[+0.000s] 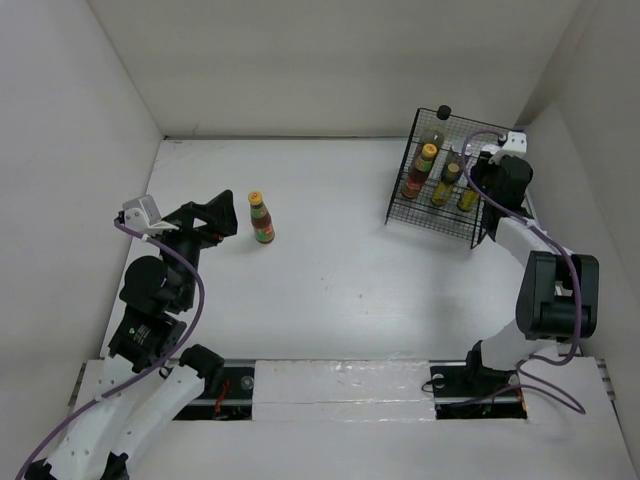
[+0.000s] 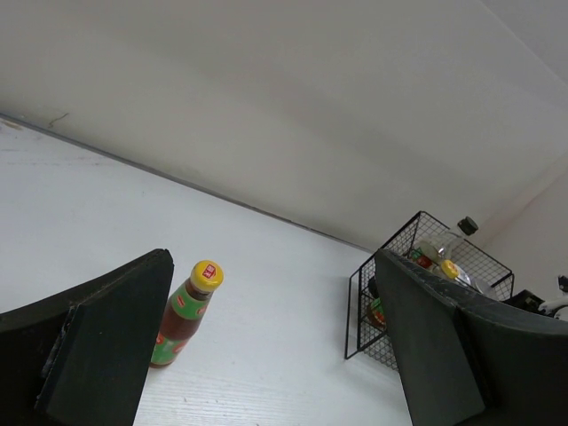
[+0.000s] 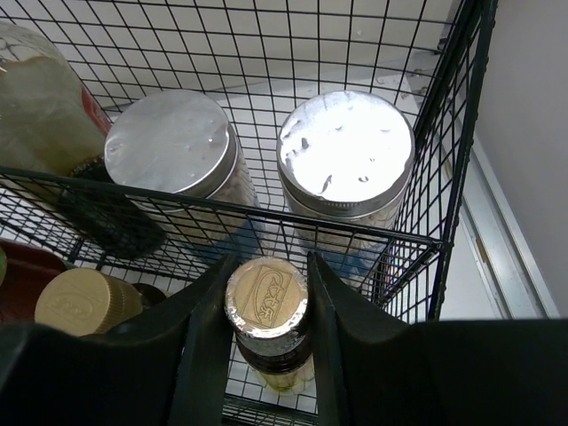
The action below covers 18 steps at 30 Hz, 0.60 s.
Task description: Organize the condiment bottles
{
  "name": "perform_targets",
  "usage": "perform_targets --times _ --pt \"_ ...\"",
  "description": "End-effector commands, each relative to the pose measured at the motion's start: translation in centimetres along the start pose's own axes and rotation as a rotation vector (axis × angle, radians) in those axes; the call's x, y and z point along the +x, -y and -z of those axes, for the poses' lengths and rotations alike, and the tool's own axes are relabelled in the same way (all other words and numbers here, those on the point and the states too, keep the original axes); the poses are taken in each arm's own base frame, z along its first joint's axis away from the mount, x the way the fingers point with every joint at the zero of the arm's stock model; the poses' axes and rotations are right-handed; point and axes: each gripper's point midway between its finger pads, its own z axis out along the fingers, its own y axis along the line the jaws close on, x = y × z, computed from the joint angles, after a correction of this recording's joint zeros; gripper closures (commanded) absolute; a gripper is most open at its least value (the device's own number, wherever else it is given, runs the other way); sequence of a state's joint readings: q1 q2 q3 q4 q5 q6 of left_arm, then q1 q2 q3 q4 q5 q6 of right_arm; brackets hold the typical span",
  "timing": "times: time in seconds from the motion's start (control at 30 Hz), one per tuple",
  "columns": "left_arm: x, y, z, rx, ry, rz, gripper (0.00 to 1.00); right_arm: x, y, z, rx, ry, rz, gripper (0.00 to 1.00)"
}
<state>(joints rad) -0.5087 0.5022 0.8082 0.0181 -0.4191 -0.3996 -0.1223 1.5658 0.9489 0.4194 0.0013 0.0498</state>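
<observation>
A red-sauce bottle (image 1: 262,218) with a yellow cap stands alone on the white table; it also shows in the left wrist view (image 2: 185,315). My left gripper (image 1: 228,222) is open just left of it, with the bottle near the left finger (image 2: 106,342) and not touching it. My right gripper (image 1: 478,185) is at the black wire rack (image 1: 400,190). Its jaws are shut on the gold cap of a tiny yellow bottle (image 3: 266,297) in the rack's lower front tier. Two silver-lidded shakers (image 3: 173,146) (image 3: 346,151) stand on the tier behind.
The rack also holds a second gold-capped tiny bottle (image 3: 75,302), a yellow-capped red-sauce bottle (image 1: 428,152) and a pale bottle with a black cap (image 1: 444,111). White walls enclose the table at the back and on both sides. The rack stands near the right wall.
</observation>
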Motion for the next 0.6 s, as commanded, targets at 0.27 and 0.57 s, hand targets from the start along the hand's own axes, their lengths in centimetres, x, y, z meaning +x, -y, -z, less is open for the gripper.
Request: perform_targets --times 0.27,0.57 --pt "-1.0 0.9 -0.3 0.025 0.03 0.021 0.07 -2.3 -0.7 -0.5 0.016 0.113 -0.001 0.54" --pt "-1.3 0.9 -0.1 0.028 0.038 0.016 0.07 -5.5 -1.2 1.5 0.011 0.176 -0.004 0.39"
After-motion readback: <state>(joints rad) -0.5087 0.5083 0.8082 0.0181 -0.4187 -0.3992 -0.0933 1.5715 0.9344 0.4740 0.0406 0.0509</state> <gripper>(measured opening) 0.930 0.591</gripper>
